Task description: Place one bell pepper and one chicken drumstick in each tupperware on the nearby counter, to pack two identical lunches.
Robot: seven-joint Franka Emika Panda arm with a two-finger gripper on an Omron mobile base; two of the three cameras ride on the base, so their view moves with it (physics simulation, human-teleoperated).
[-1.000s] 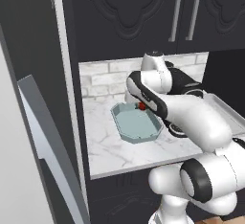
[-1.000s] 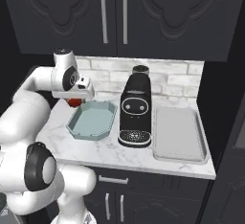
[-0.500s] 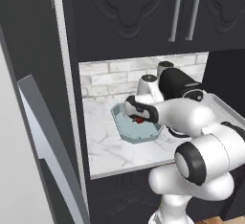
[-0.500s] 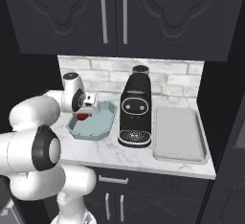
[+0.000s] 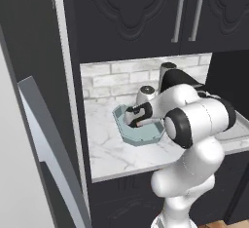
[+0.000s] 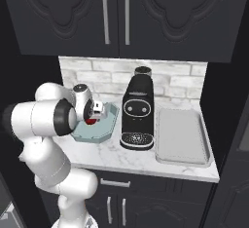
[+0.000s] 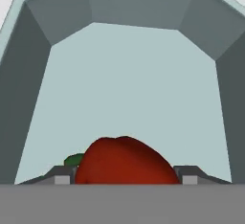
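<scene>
Closest to the hand camera, the claw (image 7: 122, 180) sits low inside the pale teal octagonal tupperware (image 7: 129, 89), its two tips standing moderately apart on either side of a red bell pepper (image 7: 124, 163) whose green stem pokes out to one side; the tips appear to press its flanks, so it reads as gripped rather than released, though whether the pepper already rests on the container floor cannot be told. In the right base view the same pepper (image 6: 90, 121) shows as a red spot under the claw (image 6: 95, 112), over the near part of the teal tupperware (image 6: 104, 129), which lies on the marble counter (image 6: 121, 156). Just beyond stands the black coffee machine (image 6: 138, 110), touching or nearly touching the container's side, and farther right lies the light grey rectangular tupperware (image 6: 182, 137), with nothing visible in it. The risks look plain: opening the claw while the pepper hangs above the floor could let the round fruit roll or bounce toward a sloped wall; pulling out at an angle could catch the rim and drag the light container across the counter; a wide swing on the way up could clip the coffee machine.
</scene>
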